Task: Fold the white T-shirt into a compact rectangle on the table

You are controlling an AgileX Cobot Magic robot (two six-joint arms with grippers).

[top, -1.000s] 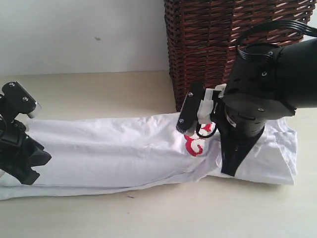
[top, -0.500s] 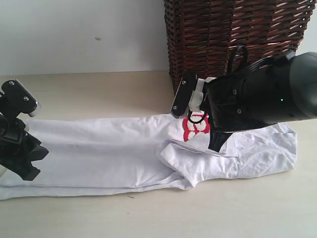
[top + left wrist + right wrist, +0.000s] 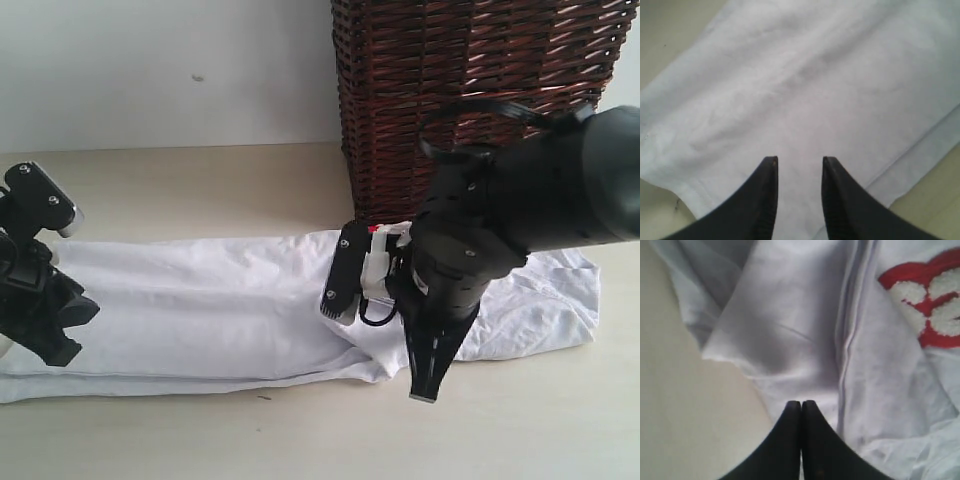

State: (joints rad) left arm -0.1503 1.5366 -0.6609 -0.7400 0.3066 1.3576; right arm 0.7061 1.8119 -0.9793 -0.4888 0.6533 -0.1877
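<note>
The right gripper point(image 3: 801, 407) has swung down, over the front edge of the white T-shirt point(image 3: 200, 300), jaws shut, empty. The left gripper point(image 3: 799, 162) hovers over the shirt on the bench point(image 3: 200, 190), jaws apart, empty.

White T-shirt point(image 3: 200, 300): soft cloth, matt, creased.
Lettering point(image 3: 932, 300): fuzzy white pile, red outline.
Surface point(image 3: 200, 180): smooth, pale beige, faint sheen.
Basket point(image 3: 470, 90): woven wicker, dark brown, glossy.
Left pincer point(image 3: 799, 161): black, matt, plastic-looking; inner faces ribbed.
Right pincer point(image 3: 801, 404): black, smooth, slight gloss.
Wall point(image 3: 150, 60): plain white, matt.
</note>
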